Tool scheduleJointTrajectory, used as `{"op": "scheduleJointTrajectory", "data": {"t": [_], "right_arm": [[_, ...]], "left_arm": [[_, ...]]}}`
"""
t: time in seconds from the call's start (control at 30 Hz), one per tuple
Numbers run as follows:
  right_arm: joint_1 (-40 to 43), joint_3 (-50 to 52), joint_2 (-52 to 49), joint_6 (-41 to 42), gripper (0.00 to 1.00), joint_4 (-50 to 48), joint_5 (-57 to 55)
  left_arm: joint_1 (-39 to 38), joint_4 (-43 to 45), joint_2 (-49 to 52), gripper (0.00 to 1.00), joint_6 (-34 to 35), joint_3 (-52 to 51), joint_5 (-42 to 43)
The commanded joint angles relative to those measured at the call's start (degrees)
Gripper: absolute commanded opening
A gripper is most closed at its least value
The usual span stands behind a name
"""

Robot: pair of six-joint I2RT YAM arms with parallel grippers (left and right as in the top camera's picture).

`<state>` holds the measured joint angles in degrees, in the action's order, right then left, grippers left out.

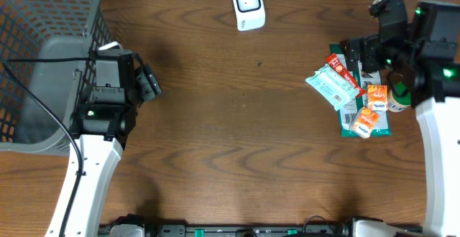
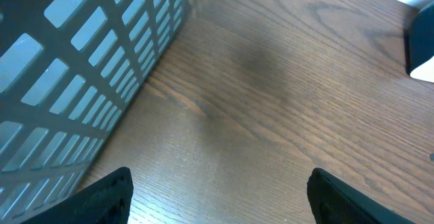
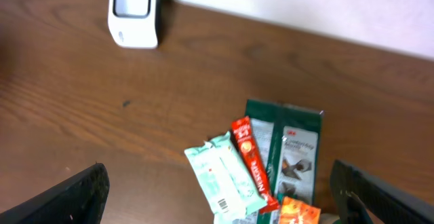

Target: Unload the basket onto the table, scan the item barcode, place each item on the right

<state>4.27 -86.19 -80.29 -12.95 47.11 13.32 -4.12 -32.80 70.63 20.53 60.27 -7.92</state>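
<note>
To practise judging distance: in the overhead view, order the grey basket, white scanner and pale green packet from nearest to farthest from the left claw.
1. Grey basket, beside the left claw, far left.
2. White scanner, top centre.
3. Pale green packet, right-hand pile.

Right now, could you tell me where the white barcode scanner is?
Overhead, the white box-shaped scanner stands at the wooden table's far edge, centre, left of the colourful snack packets.

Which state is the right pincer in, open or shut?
Open: the right pincer shows its fingers far apart in the right wrist view, with nothing gripped between them.
</note>
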Motion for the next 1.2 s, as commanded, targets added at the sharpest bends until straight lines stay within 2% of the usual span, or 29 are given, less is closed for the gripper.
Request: {"op": "scheduleJointTrajectory", "data": {"t": [0.0, 0.23, 0.43, 0.73, 1.0, 1.17], "right_arm": [[-0.83, -0.9, 4.13, 0.7, 0.99, 0.09, 0.48], [-6.64, -0.9, 12.92, 0.66, 0.99, 0.46, 0.28], [-11.93, -0.37, 22.93, 0.5, 0.99, 4.81, -0.83], [-12.83, 3.17, 40.37, 0.94, 0.99, 5.22, 1.79], [-12.83, 13.6, 56.02, 0.94, 0.99, 4.17, 1.77], [-12.83, 24.55, 65.22, 0.92, 0.99, -2.38, 1.55]], "left_arm": [[0.24, 0.02, 0.11, 0.83, -0.72, -0.26, -1.14], [0.24, 0.02, 0.11, 0.83, -0.7, -0.26, -1.14], [0.24, 0.02, 0.11, 0.83, -0.7, -0.26, -1.14], [0.24, 0.02, 0.11, 0.83, -0.7, -0.26, -1.14], [0.24, 0.0, 0.11, 0.83, -0.7, -0.26, -1.14], [0.24, 0.02, 0.11, 0.83, -0.7, -0.26, -1.16]]}}
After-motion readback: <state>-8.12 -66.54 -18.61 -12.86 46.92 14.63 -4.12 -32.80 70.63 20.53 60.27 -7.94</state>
